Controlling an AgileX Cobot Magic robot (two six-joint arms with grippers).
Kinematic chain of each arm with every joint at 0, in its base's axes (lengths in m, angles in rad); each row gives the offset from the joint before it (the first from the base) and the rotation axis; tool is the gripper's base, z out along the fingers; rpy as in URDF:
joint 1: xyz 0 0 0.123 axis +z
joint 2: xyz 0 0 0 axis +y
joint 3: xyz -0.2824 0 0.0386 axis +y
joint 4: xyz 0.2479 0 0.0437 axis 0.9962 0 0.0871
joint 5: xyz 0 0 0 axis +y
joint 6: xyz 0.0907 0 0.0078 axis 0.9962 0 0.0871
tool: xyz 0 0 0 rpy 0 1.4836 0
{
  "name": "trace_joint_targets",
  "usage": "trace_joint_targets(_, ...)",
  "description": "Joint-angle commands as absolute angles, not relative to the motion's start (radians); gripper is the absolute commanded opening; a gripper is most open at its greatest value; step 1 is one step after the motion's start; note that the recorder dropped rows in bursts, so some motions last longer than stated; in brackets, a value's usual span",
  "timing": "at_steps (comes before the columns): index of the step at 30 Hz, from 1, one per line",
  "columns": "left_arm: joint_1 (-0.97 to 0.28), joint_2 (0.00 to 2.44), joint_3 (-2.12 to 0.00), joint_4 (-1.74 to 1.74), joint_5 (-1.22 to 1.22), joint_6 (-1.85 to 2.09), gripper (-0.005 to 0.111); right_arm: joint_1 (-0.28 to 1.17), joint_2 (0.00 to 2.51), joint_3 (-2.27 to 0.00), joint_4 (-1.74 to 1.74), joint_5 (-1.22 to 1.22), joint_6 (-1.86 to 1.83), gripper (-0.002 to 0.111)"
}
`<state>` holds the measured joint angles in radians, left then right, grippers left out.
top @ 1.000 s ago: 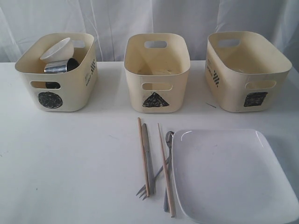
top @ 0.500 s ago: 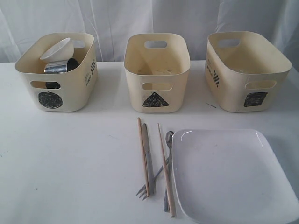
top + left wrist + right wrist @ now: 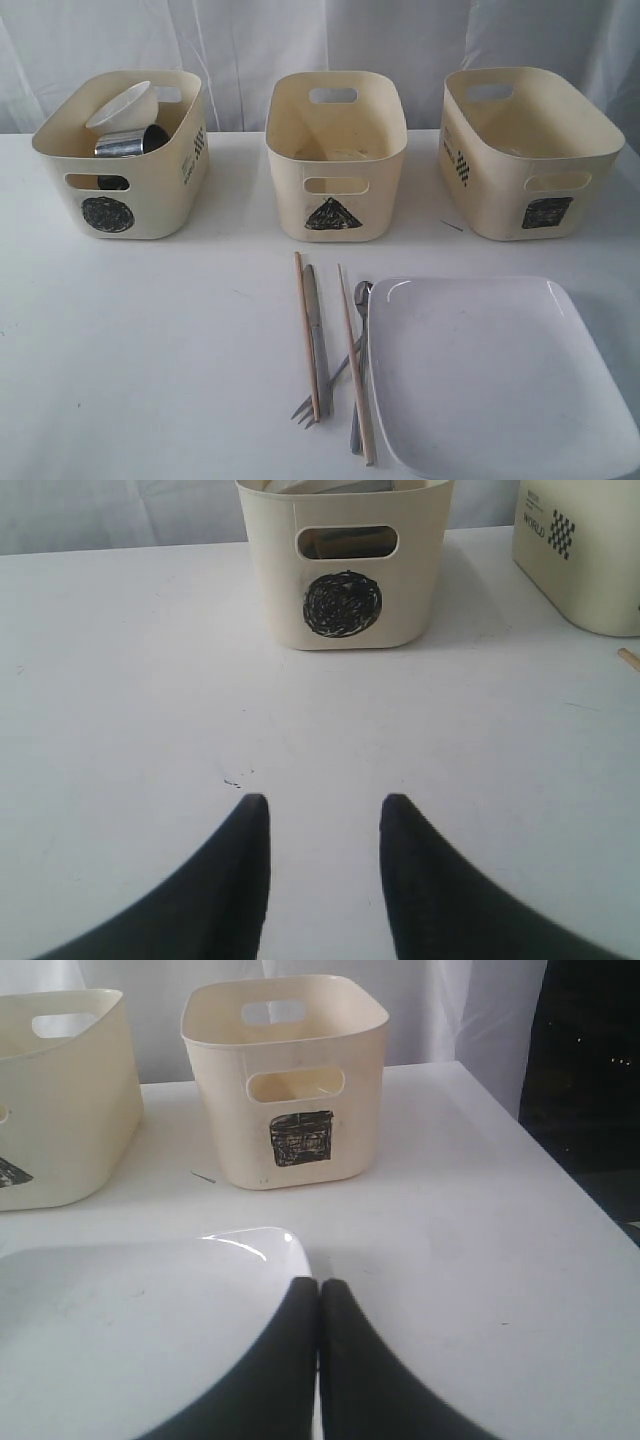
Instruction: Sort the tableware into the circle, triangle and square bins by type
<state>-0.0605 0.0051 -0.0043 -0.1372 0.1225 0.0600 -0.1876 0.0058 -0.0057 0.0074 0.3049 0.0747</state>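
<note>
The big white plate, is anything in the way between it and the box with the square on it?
No, nothing visible. Only bare table lies between the white plate and the square bin beyond it. The cutlery lies beside the plate, not in that gap.

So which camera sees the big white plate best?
The exterior view: the square white plate shows almost whole there. The right wrist view catches only a corner part of the plate, behind the shut right gripper. The left wrist view misses it.
</note>
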Motion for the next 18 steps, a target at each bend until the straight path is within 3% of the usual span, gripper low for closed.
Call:
trace_joint_targets(1,-0.062,0.000,0.000,-0.148,0.126,0.060,0.042,-0.182,0.000,0.000,0.006,0.291,0.064,0.000)
trace_joint_targets(11,-0.062,0.000,0.000,-0.148,0.126,0.060,0.042,-0.182,0.000,0.000,0.009,0.291,0.064,0.000)
trace_joint_targets(18,-0.062,0.000,0.000,-0.148,0.126,0.060,0.042,-0.182,0.000,-0.024,0.143,0.108,0.391,0.000)
